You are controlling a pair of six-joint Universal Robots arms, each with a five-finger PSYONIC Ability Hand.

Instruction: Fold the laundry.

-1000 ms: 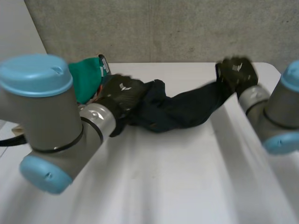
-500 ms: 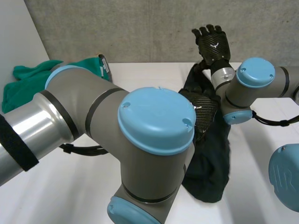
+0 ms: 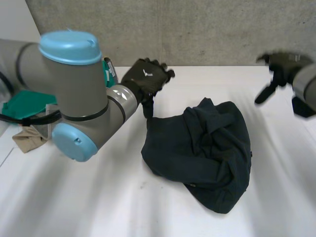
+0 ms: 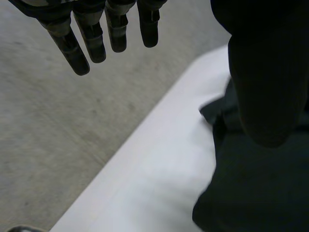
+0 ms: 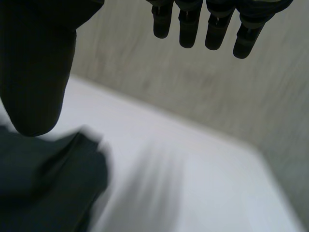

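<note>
The dark blue garment point(image 3: 202, 148) lies in a crumpled heap on the white table point(image 3: 98, 197), a little to the right of the middle in the head view. It has many folds, and one corner points toward the robot's left side. The left hand point(image 3: 145, 79) is above the table, just beside this corner. Its fingers point(image 4: 96, 36) are straight and spread, the thumb points down toward the cloth, and the hand holds nothing. I cannot tell if the tip of the thumb touches the garment or is only very near to it. In the left wrist view the garment lies under the thumb, and the grey concrete beyond the table edge is under the fingertips.

The right hand point(image 3: 281, 66) is near the far right corner of the table, well apart from the garment. Its fingers point(image 5: 207, 26) are also straight, the thumb stands away from them, and nothing is between them. In the right wrist view a part of the garment lies below the thumb, with bare table beside it.

At the left side, behind the left arm point(image 3: 74, 89), there is a green cloth point(image 3: 24, 103), and a small beige cloth point(image 3: 27, 138) lies near it
</note>
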